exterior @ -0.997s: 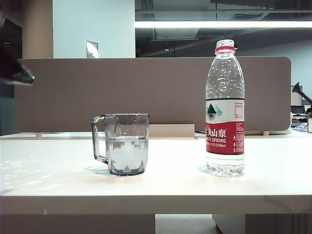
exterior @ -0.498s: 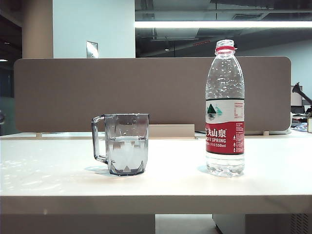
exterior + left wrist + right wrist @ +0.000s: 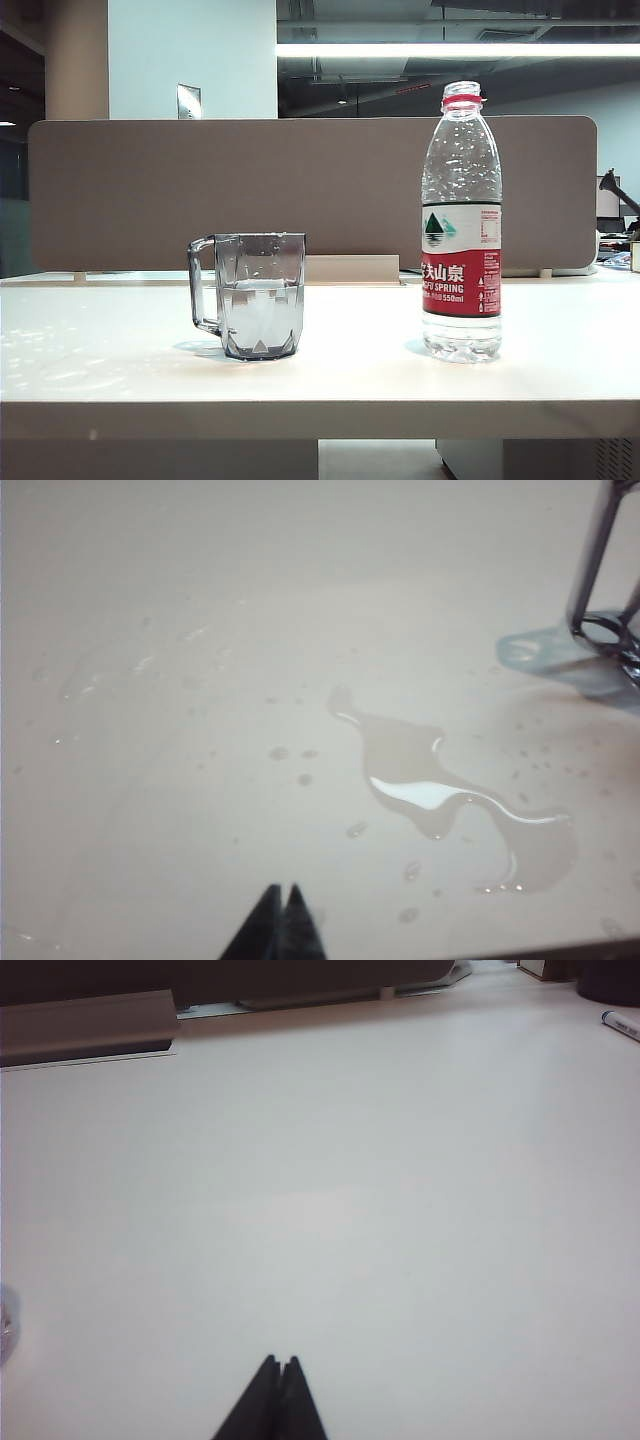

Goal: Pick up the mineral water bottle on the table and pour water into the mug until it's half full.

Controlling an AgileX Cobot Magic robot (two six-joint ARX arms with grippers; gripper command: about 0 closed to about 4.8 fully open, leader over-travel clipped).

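Note:
The mineral water bottle (image 3: 461, 225) stands upright on the right of the table (image 3: 350, 380), uncapped, with a red neck ring and a red-and-white label. The grey faceted mug (image 3: 255, 295) stands to its left, handle pointing left, with water (image 3: 260, 310) about halfway up. Neither gripper shows in the exterior view. In the left wrist view my left gripper (image 3: 282, 890) is shut and empty above the wet tabletop, with the mug's handle (image 3: 605, 580) at the frame's edge. My right gripper (image 3: 280, 1362) is shut and empty over bare table.
A puddle (image 3: 450, 800) and droplets lie on the table near the mug. A brown partition (image 3: 300, 190) runs along the table's far edge. A marker pen (image 3: 620, 1023) lies far off in the right wrist view.
The dark left arm, seen a second ago at the exterior view's left edge, has withdrawn out of frame. Bottle and mug have not moved.

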